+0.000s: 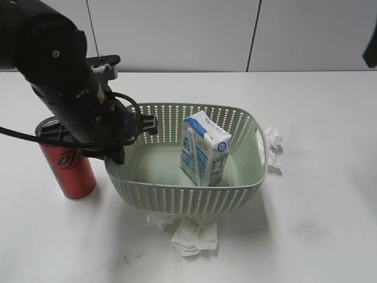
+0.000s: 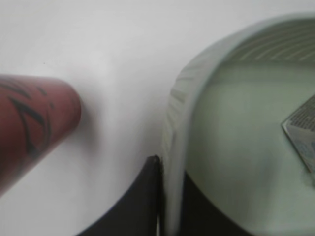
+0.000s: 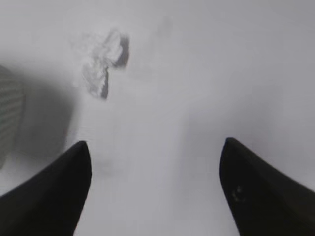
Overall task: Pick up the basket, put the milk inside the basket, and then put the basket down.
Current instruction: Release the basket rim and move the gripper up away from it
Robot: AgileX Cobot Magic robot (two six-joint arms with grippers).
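Note:
The pale green basket (image 1: 235, 188) sits at the middle of the white table. The white and blue milk carton (image 1: 204, 148) stands upright inside it. My left gripper (image 1: 121, 154) is shut on the basket's left rim; in the left wrist view the rim (image 2: 179, 128) runs between the two dark fingers (image 2: 170, 196), and a corner of the milk (image 2: 302, 135) shows at the right. My right gripper (image 3: 155, 162) is open and empty above bare table; only a dark bit of its arm shows at the exterior view's right edge.
A red soda can (image 1: 68, 171) stands just left of the basket, close to my left arm; it also shows in the left wrist view (image 2: 29, 123). Crumpled white paper lies in front of the basket (image 1: 191, 236) and at its right side (image 1: 272, 144), also in the right wrist view (image 3: 98, 64).

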